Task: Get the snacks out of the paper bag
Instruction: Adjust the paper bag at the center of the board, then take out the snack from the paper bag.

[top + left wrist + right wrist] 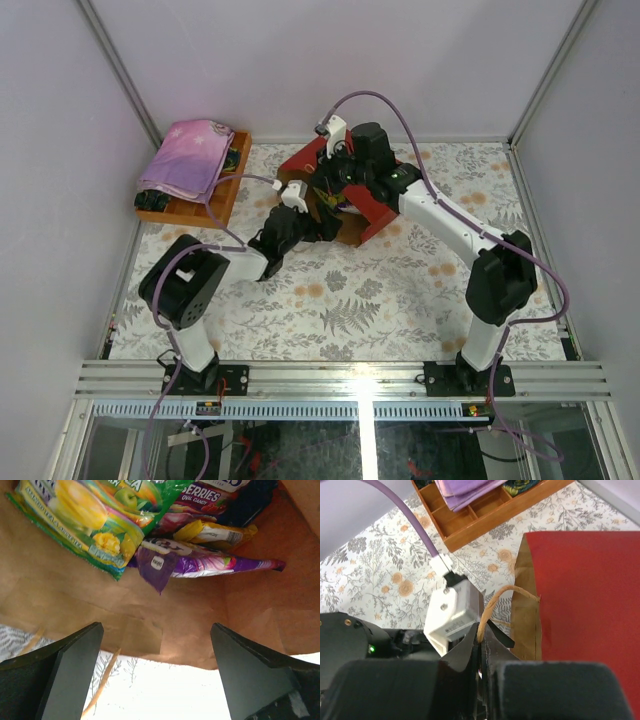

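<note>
The paper bag (372, 212) lies on its side at the table's middle back, red outside and brown inside (75, 595). My left gripper (156, 626) is open and empty at the bag's mouth (322, 222). Ahead of it, deep in the bag, lie the snacks: a green-yellow packet (85, 515), a purple packet (220, 562), a berries packet (200, 497), a yellow one (215, 530) and a dark-blue bag (250, 500). My right gripper (481, 636) is shut on the bag's twisted paper handle (492, 602), above the bag (342, 178). The bag's red side (585, 620) shows beside it.
A wooden tray (222, 195) stands at the back left with a folded pink-purple cloth (188, 155) on it; both also show in the right wrist view, tray (470, 530) and cloth (462, 490). A second loose handle (102, 687) lies on the floral tablecloth (350, 300).
</note>
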### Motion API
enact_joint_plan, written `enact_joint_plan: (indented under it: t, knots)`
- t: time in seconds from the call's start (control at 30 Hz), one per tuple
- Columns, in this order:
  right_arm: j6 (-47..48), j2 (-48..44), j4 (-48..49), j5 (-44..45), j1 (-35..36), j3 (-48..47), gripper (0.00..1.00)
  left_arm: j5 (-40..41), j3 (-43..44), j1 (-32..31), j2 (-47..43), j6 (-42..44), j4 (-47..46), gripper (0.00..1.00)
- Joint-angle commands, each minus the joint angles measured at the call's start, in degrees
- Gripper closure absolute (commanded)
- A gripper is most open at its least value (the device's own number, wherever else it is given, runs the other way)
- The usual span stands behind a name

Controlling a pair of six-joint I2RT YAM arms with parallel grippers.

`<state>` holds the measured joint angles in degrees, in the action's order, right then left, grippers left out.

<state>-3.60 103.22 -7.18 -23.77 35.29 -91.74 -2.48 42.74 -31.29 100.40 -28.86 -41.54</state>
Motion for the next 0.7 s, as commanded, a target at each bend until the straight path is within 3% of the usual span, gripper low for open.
enact_joint_plan:
  t: [0.0,0.2,0.4,0.5,0.6,0.63,0.67]
  knots:
    - [-1.4,-2.6,0.7,0.1,0.7,-4.7,1.00,2.8,2.8,-1.3,3.1,8.5,-9.9,0.12]
    - [-1.5,-3.2,0.5,-0.5,0.7,-4.6,1.00,1.9,7.5,-1.4,8.4,11.8,-13.0,0.20]
    - [-1.0,-4.0,-0.1,-0.7,0.7,-3.9,1.00,-2.6,10.6,-1.4,12.2,14.7,-17.1,0.41]
    - [-0.8,-4.8,-0.3,-0.4,0.7,-3.3,1.00,-5.9,11.9,-1.5,12.8,16.2,-17.0,0.56]
    - [-0.4,-5.7,-0.3,0.3,0.7,-3.0,1.00,-8.0,12.1,-1.4,11.2,17.3,-14.5,0.82]
    - [-0.1,-6.0,-0.3,0.7,0.7,-3.0,1.00,-8.2,11.8,-1.4,10.3,17.4,-13.7,0.96]
    - [-0.2,-6.4,0.1,1.4,0.7,-3.0,1.00,-7.8,11.4,-1.4,9.3,17.3,-12.7,1.00]
